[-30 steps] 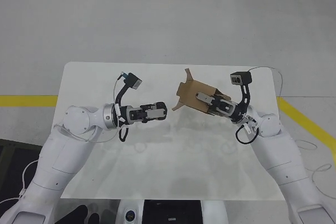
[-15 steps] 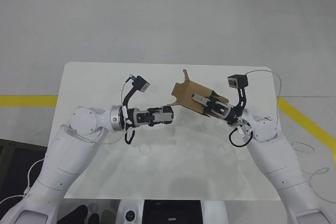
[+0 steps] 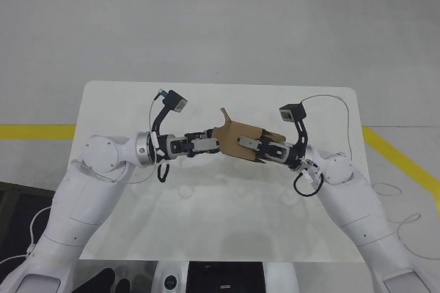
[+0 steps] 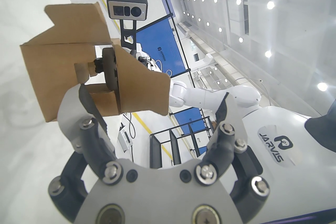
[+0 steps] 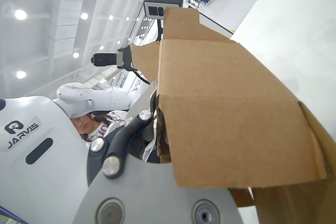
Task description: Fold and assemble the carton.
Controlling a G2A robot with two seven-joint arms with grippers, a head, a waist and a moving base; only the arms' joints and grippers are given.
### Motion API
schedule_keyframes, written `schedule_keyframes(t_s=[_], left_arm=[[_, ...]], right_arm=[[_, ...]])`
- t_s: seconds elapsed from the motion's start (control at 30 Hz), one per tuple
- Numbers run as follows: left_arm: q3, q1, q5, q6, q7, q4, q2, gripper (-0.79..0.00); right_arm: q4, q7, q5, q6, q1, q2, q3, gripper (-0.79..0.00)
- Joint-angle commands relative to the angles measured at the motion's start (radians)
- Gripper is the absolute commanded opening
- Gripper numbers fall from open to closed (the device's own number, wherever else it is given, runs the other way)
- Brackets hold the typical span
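Well, in the top view my two arms come together over the middle of the white table, elbows out and forearms pointing at each other, with the brown carton between them. One finger of my right gripper lies on the carton's upper wall, its tip plain against the cardboard. My left gripper sits at the carton's open end, just beside a loose flap, and from here I cannot tell whether it touches. The carton hangs well above the table, held by my right gripper. In the left wrist view my left gripper stands with its jaws wide. One finger lies in front of the carton and hides part of it, and a folded-out flap reaches into the gap between the fingers. Deep inside the carton a dark round pad of my right gripper presses on an inner wall, and the rest of it is hidden. In the right wrist view the carton covers most of my right gripper. One finger shows, flat against the outside of a wall, so the jaws are clamped on that wall. The carton's far corner runs off the picture's edge, and the wrist camera of the other arm peeks from behind the upright flap.
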Motion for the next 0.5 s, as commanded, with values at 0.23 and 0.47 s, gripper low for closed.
schedule_keyframes(t_s=[0.23, 0.47], left_arm=[[0.008, 0.000, 0.006, -0.004, 0.002, -0.009, -0.003, 0.000], [0.011, 0.000, 0.007, -0.001, -0.004, -0.014, -0.004, 0.000]], right_arm=[[0.010, 0.031, 0.013, 0.014, 0.019, -0.006, -0.016, -0.785], [0.015, 0.044, 0.019, 0.018, 0.026, -0.009, -0.016, -0.785]])
